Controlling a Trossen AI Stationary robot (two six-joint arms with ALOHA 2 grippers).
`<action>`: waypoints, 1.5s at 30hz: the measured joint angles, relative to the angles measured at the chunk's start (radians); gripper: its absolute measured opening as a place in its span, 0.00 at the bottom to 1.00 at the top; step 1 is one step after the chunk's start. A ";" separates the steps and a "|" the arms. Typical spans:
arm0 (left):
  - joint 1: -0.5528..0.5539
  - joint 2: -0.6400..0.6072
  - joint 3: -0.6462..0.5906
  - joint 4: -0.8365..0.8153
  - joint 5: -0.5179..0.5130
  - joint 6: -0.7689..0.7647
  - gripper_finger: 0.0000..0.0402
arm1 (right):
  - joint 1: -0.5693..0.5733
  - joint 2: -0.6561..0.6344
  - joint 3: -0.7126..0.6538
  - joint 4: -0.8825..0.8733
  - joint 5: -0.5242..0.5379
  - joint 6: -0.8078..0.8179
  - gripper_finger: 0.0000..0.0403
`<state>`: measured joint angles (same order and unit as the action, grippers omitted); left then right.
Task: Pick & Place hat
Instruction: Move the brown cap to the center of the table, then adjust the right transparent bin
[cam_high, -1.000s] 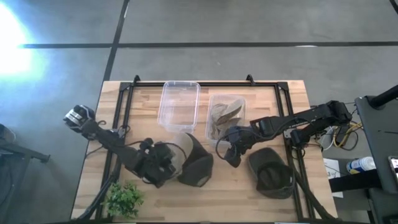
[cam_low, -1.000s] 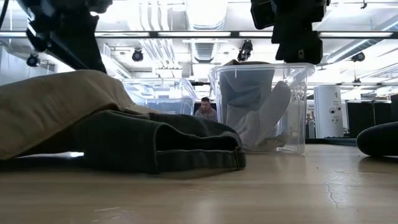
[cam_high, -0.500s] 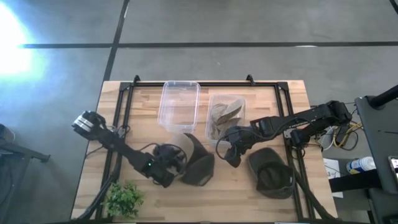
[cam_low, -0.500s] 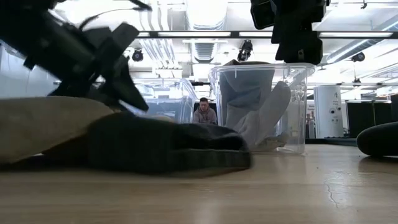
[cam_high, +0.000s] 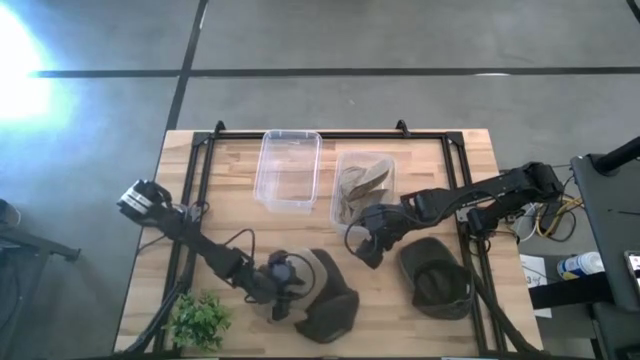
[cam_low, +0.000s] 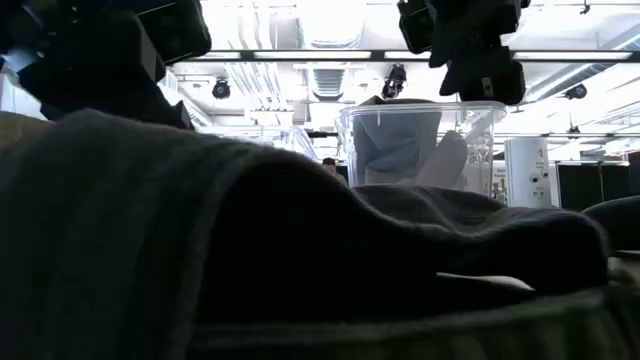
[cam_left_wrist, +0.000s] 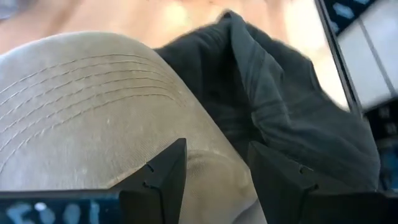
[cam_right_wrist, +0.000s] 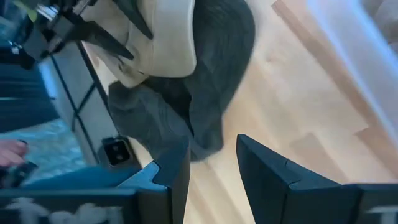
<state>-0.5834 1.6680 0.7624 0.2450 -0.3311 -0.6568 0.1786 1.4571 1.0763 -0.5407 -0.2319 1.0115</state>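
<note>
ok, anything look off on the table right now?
Yes: the two-tone hat by the left gripper lies crumpled near the table's front edge, filling the low view. The right gripper hovers open beside the bin holding another hat.

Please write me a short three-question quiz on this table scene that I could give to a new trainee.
1. True or false: the left gripper is on the tan-and-dark hat at the table's front.
2. Which bin already has something lying in it? A) the left clear bin B) the right clear bin
3. What lies at the front left corner of the table, beside the left arm?

Key:
1. True; the left wrist view shows its fingers at the tan brim.
2. B; the left bin looks empty. The right gripper hangs just in front of the right bin, beside a second dark hat.
3. A small green plant.
</note>
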 joint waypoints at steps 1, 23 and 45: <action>0.008 0.000 0.000 0.003 0.041 0.027 0.43 | 0.006 0.006 0.000 0.014 0.000 0.018 0.32; -0.002 -0.191 0.082 -0.506 -0.109 0.017 0.43 | 0.065 0.027 -0.002 0.178 0.096 0.142 0.32; -0.001 -0.173 0.034 -0.502 -0.162 -0.152 0.43 | 0.230 -0.263 -0.052 -0.997 0.448 0.613 0.32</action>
<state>-0.5842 1.4952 0.7959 -0.2573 -0.4930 -0.8093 0.4089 1.1937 1.0246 -1.5375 0.2158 1.6249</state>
